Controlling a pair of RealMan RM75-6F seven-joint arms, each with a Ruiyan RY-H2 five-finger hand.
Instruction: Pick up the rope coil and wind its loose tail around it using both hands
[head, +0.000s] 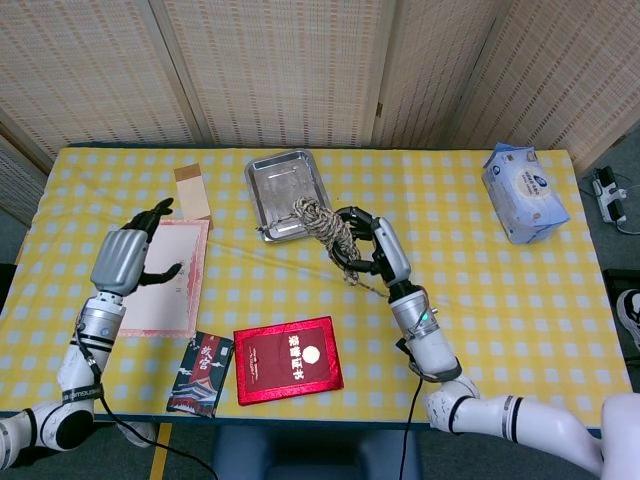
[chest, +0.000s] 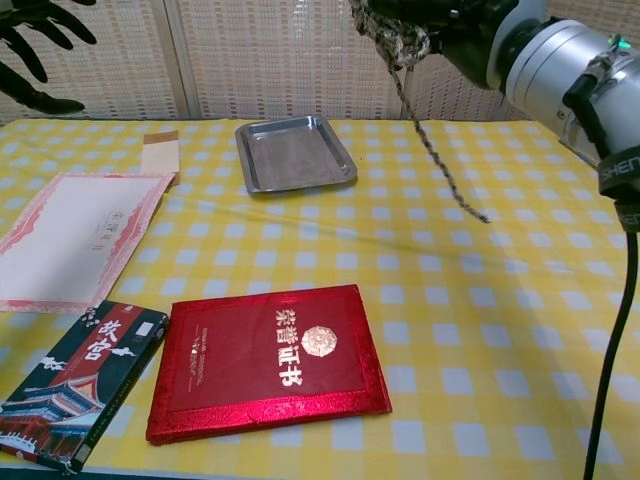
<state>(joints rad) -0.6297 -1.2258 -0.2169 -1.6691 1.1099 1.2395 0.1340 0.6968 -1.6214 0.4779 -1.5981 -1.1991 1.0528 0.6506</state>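
Rope coil (head: 322, 221) above yellow checked tablecloth (head: 480, 290)

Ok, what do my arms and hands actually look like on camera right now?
Both arms are silver-grey metal with white segments toward the shoulders. The left hand has a grey back plate and black fingers; the right hand is black too. The right forearm carries a black band with white lettering, a small green light, and a black cable hanging below it.
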